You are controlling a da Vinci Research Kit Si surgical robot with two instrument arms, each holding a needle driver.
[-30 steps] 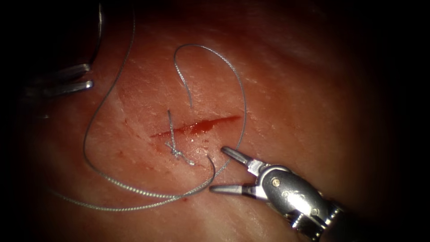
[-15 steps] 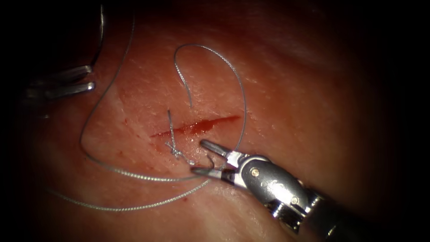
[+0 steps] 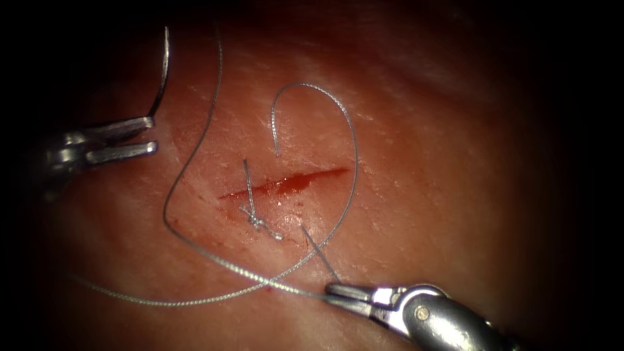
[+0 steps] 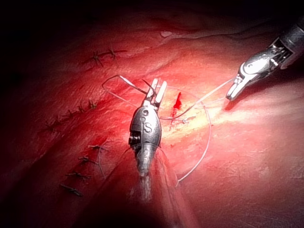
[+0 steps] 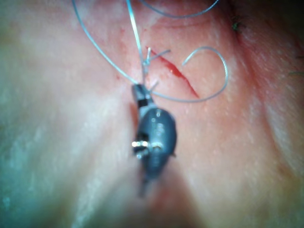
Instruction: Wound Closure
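- Since the needle (image 3: 163, 75) is what matters most, I start there: my left tool (image 3: 154, 134) has it held near one end of its curve, and the rest of the arc rises away from the jaws, clear of the tissue (image 3: 442, 195).
- Seen from the left wrist, that same tool (image 4: 159, 86) has its jaws parted, with the dark sliver of the needle (image 4: 148, 88) just beside them.
- My right tool (image 3: 333, 294) is clenched on the thread (image 3: 357, 162). A short taut strand runs from its tip up to the tissue just below the cut (image 3: 292, 182).
- From those jaws a longer strand leads away across the tissue toward my left tool, then bends up past the needle.
- Beyond my right tool's tip, another length of thread sweeps past the right end of the cut and curls over above it, ending where it enters the tissue.
- Red fluid (image 3: 305, 179) lies along the cut, and a tied knot (image 3: 259, 221) sits at its left end, between my two tools.
- Rows of older stitches (image 4: 71, 114) mark the tissue to the side of my left tool.
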